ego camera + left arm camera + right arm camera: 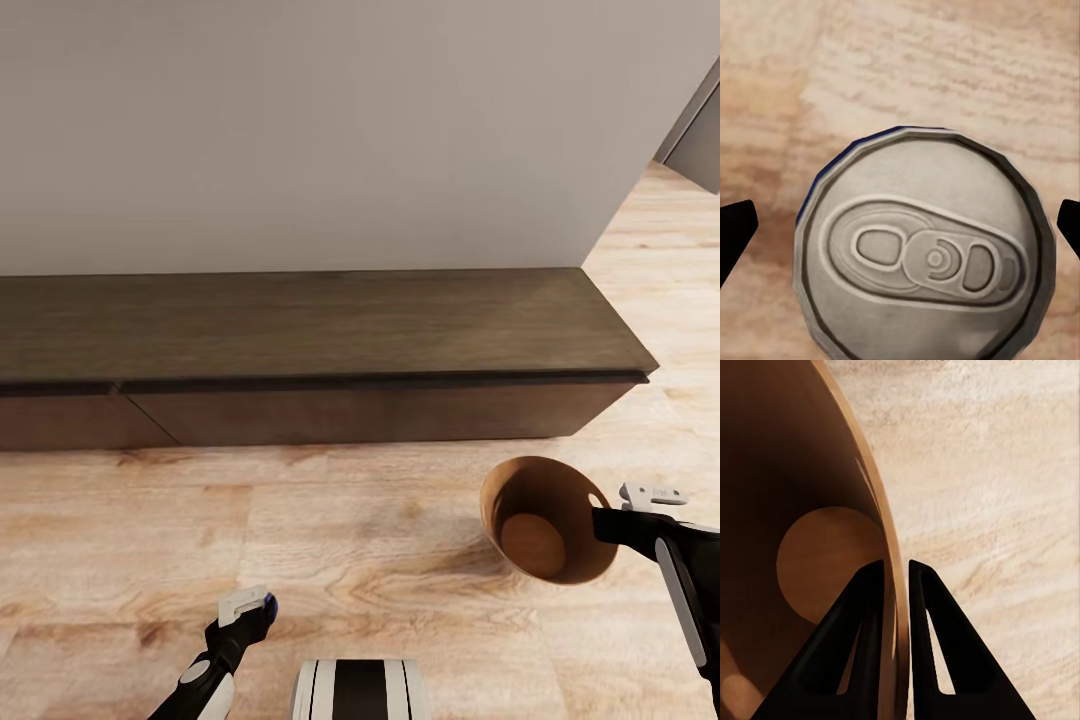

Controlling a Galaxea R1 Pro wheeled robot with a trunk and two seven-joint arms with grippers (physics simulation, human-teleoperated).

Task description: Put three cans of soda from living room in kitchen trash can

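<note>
Nearest the camera, at the lower edge of the head view, the robot's striped trunk (360, 690) is cut off by the frame. Left of it, the left claw (250, 607) points down over the wood floor (350, 540); a sliver of blue at its tip is all that the head view shows of the blue can (269, 601). The left wrist view looks straight onto the can's grey top (926, 251) with its pull tab, a thin blue edge along one side; the black fingertips (735, 229) stand at either side of the can, cut off by the frame, so contact cannot be made out and the grip cannot be judged. To the right, the right claw (607, 520) pinches the rim of the trash can (520, 500), held clear above the floor and tilted so its brown inside faces the camera. The right wrist view shows one finger (847, 652) inside the wall and the other outside, pressed on the rim (889, 547); the bin's outside is hidden. Farther off, a long dark wood cabinet (300, 340) stands against a plain wall (320, 130), its left end cut off. Beyond its right end the floor runs on toward a grey panel (695, 135), only partly visible.
</note>
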